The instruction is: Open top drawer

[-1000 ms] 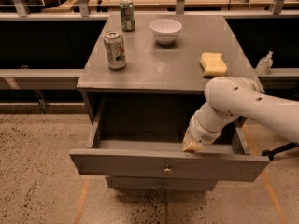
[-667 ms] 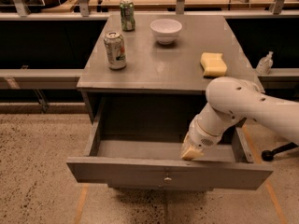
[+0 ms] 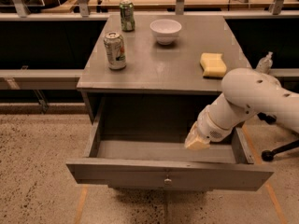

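Pulled farther out than a second ago, the top drawer (image 3: 140, 174) now stands wide open, and its reach has hardly changed since the frame just before this one. The gripper (image 3: 197, 142) sits slightly higher than it did then.

Camera view: the drawer sticks out of the grey cabinet (image 3: 173, 73) toward the viewer. Its wide flat front panel faces the camera, with the long axis running left to right across the picture. The small round knob (image 3: 164, 182) is at the panel's centre, near its lower edge. The drawer's bare floor and both side walls are in view.

The gripper hangs inside the right part of the drawer, just behind the front panel and near the right side wall. It is closed; whether it touches the drawer floor cannot be told. The white arm (image 3: 252, 99) comes in from the right and crosses over the right side wall.

On the cabinet top stand a near can (image 3: 115, 50) at the left, a far can (image 3: 126, 15) behind it, a white bowl (image 3: 166, 31) at the back centre and a yellow sponge (image 3: 213, 64) at the right. All are well apart from the drawer opening. A clear bottle (image 3: 264, 62) shows beyond the arm. A dark wheeled chair base (image 3: 275, 152) stands on the speckled floor (image 3: 37, 171), just right of the drawer.
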